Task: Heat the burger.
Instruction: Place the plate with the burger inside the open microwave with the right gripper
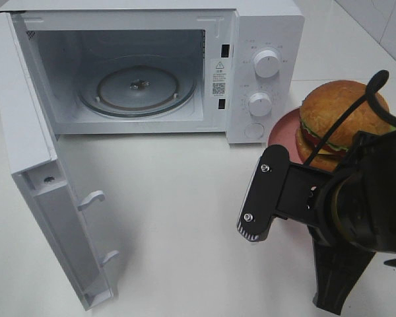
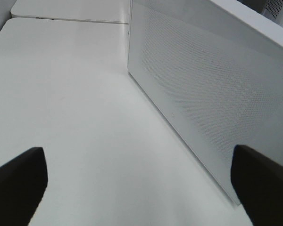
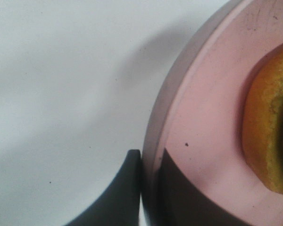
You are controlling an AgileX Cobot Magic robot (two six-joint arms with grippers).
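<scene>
The burger [image 1: 343, 109] sits on a pink plate [image 1: 282, 129] to the right of the microwave; its bun edge also shows in the right wrist view [image 3: 269, 136]. My right gripper [image 3: 150, 157] straddles the plate's rim [image 3: 179, 103], one finger outside it and one on the inside, closed on the rim. In the high view the right arm [image 1: 343, 205] covers the plate's near side. My left gripper [image 2: 141, 188] is open and empty, beside the outer face of the microwave door [image 2: 203, 84].
The white microwave [image 1: 267, 39] stands at the back, its door [image 1: 26, 145] swung wide open to the left. The glass turntable [image 1: 138, 89] inside is bare. White tabletop [image 1: 171, 218] lies in front.
</scene>
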